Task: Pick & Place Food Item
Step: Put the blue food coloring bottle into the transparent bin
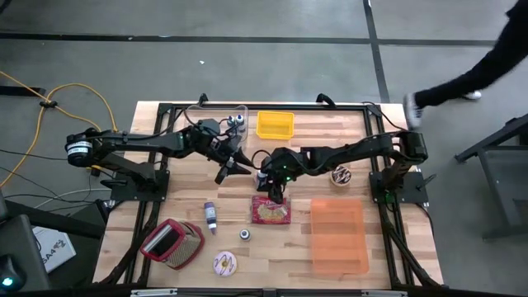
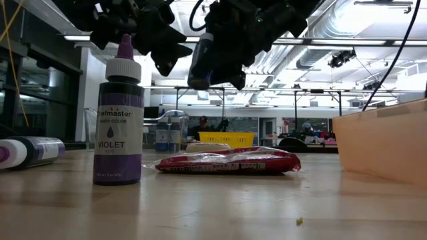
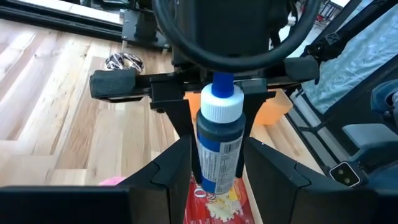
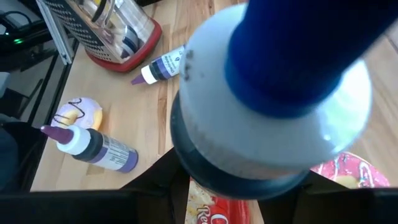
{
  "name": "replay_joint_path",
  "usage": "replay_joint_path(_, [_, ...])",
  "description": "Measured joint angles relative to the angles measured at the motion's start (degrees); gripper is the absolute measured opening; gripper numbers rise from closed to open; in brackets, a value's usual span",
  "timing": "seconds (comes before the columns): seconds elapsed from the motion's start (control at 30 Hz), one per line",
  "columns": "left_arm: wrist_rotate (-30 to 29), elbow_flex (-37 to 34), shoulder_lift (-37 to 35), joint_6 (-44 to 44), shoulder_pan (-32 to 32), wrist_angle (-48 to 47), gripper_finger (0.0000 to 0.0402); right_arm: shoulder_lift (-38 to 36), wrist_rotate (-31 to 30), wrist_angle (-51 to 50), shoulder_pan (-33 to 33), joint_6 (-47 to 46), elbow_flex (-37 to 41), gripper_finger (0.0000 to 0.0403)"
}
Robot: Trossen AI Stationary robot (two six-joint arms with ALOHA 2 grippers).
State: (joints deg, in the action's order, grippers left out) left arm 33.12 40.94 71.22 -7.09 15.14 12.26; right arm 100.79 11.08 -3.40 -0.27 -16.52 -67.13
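Note:
A blue-capped bottle (image 3: 221, 143) hangs near upright, cap up, above the table's middle, also seen in the low view (image 2: 202, 63). My left gripper (image 3: 217, 180) comes from the table's left (image 1: 239, 165) and is part open just short of it. My right gripper (image 4: 230, 190) reaches in from the right (image 1: 274, 177) and is shut on it. Below them, a red food packet (image 1: 271, 211) lies flat on the wood (image 2: 227, 162). A frosted doughnut (image 1: 224, 263) lies near the front edge. My left gripper holds its two fingers part open just short of the bottle, coming nearly level from the table's left. The bottle stands cap up, lifted clear above the red packet. My right gripper has its fingers (image 3: 177, 118) on either side of the bottle's lower body. It slants down from the table's right. In its own wrist view the cap (image 4: 273, 93) hides the place of contact.
An orange bin (image 1: 338, 235) sits at the front right, a yellow bin (image 1: 275, 124) and a clear container (image 1: 219, 115) at the back. A violet bottle (image 2: 120, 120) stands near the front, another (image 1: 210, 216) lies beside it, next to a red-framed grater (image 1: 173, 243). A person walks beyond the table's far right corner.

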Motion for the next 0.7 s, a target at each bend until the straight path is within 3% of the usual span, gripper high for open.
replay_joint_path(0.3, [0.0,5.2,0.0,3.2,0.0,-11.8,0.0142,0.0,1.0,1.8,0.3,-0.3,0.0,0.0133])
replay_joint_path(0.7, [-0.5,9.4,0.0,5.1,-1.3,-13.7,0.0142,0.0,-0.5,2.6,1.4,-0.2,0.0,0.0133])
